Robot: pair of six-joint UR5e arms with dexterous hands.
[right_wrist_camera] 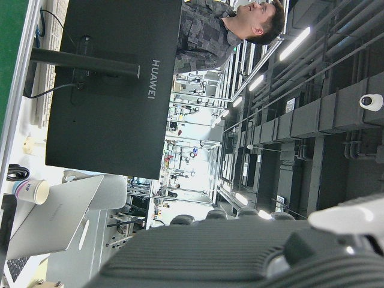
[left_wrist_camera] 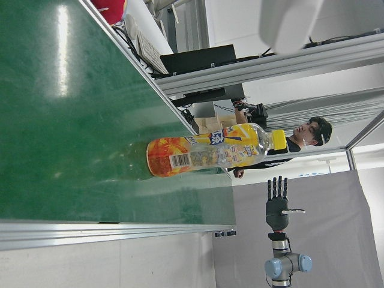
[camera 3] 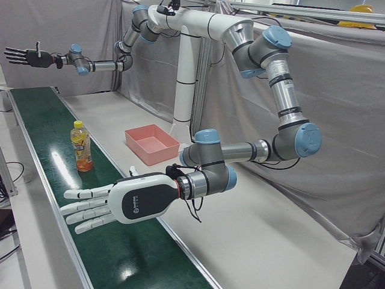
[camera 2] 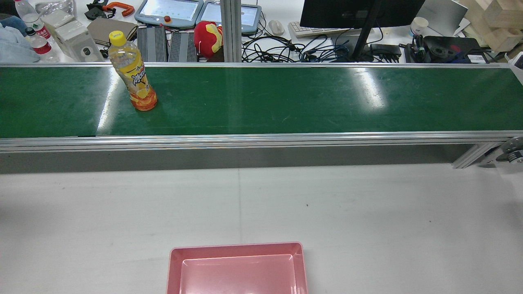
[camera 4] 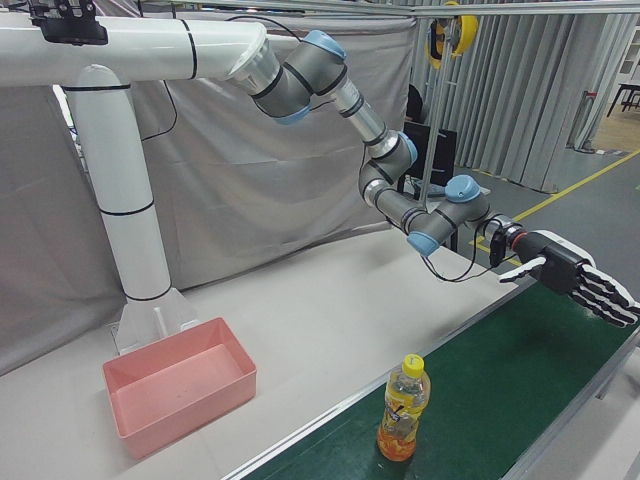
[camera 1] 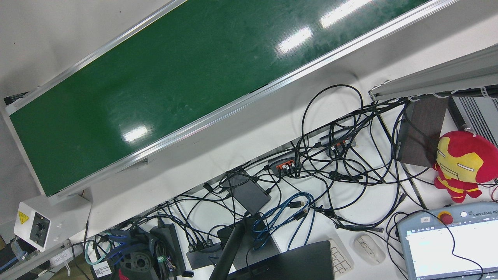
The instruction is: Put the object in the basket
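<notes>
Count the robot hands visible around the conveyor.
2. The left robot hand is open above the belt, nearer the camera than the bottle; the right robot hand is open far beyond it.

"Where does the bottle (camera 2: pixel 132 73) stand?"

"Upright on the belt (camera 2: pixel 286 98), toward my left end. My left fingers (camera 3: pixel 81 209) hang over the belt further to the left, apart from the bottle."

"And the basket (camera 2: pixel 237 246)?"

"On the worktop (camera 2: pixel 367 212), on my side of the belt, about midway along it and right of the bottle."

"Your other side?"

"My right fingers (camera 3: pixel 13 54) are well away toward the belt's right end. Whether they're over it or past it, I can't quite tell."

"Behind the belt?"

"A plush toy (camera 2: pixel 208 34) behind and right of the bottle, cables (camera 2: pixel 286 49) mid-way, and a monitor (camera 2: pixel 359 12) to the right."
</notes>
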